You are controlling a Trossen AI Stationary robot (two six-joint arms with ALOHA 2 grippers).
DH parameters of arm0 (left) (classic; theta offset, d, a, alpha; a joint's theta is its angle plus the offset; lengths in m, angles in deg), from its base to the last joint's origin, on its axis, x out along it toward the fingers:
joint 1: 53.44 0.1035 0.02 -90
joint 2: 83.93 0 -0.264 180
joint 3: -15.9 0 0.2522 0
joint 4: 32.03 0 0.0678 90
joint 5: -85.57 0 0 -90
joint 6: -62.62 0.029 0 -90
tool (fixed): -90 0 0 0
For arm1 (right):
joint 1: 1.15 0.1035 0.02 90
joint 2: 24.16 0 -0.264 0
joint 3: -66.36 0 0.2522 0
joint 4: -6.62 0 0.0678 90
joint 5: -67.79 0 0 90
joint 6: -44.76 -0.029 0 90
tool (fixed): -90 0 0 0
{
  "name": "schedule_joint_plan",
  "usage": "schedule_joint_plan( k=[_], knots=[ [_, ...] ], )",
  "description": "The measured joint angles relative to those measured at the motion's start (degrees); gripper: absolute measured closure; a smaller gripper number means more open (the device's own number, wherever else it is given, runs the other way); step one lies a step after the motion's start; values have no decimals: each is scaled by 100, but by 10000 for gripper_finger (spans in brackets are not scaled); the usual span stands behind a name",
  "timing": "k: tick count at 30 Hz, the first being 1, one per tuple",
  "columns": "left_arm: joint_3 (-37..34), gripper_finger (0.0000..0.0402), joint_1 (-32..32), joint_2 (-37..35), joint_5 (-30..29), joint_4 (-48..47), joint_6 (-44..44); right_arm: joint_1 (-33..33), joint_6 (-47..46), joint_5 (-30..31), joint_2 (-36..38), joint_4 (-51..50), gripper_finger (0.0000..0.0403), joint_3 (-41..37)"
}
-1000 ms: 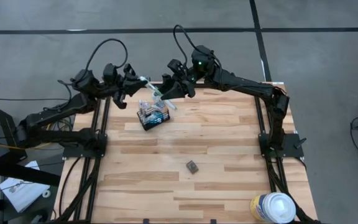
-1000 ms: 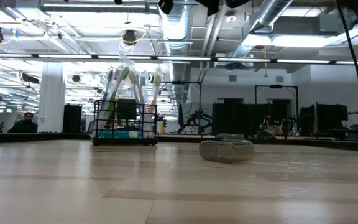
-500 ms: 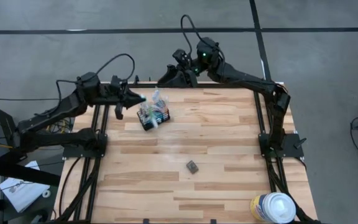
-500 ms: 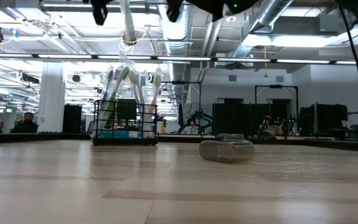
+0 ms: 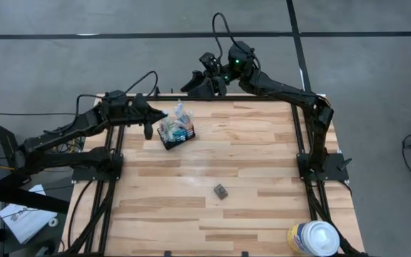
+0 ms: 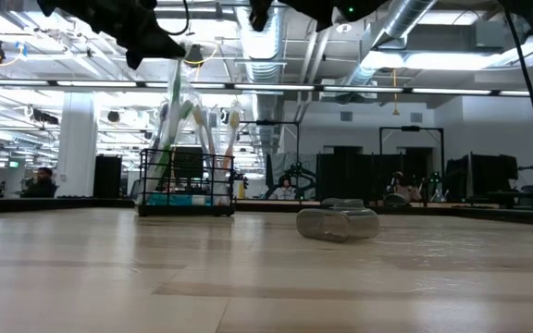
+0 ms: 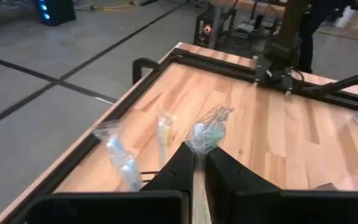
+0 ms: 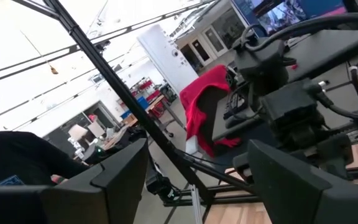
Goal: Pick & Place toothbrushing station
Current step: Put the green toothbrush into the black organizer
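Closed on a toothbrush (image 7: pixel 199 186), left end effector (image 5: pixel 151 123) hangs beside caddy (image 5: pixel 176 133); right end effector (image 5: pixel 195 83) gapes at table's far edge.

Robot arms: we count two dark six-joint arms, left and right.
Black wire-mesh rectangular caddy (image 5: pixel 175 133): one, far left.
Small dark grey block (image 5: pixel 220 190): one, near centre.
Large white round canister (image 5: pixel 313 238): one, near right.
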Motion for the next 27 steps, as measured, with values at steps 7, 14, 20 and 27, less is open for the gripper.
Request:
schedule_joint_plan(
  k=[7,14,20,27],
  knots=[
    [-5,395,2,-236,-92,216,-22,2,-146,5,0,-7,138,0],
    [-5,395,4,-493,-312,-228,129,2,-147,5,0,-5,138,0],
    [-5,395,4,-472,-265,-586,241,3,-149,5,-2,-7,138,0],
    [-5,395,4,-446,-274,-611,428,27,-154,5,-2,-7,138,0]
  ],
)
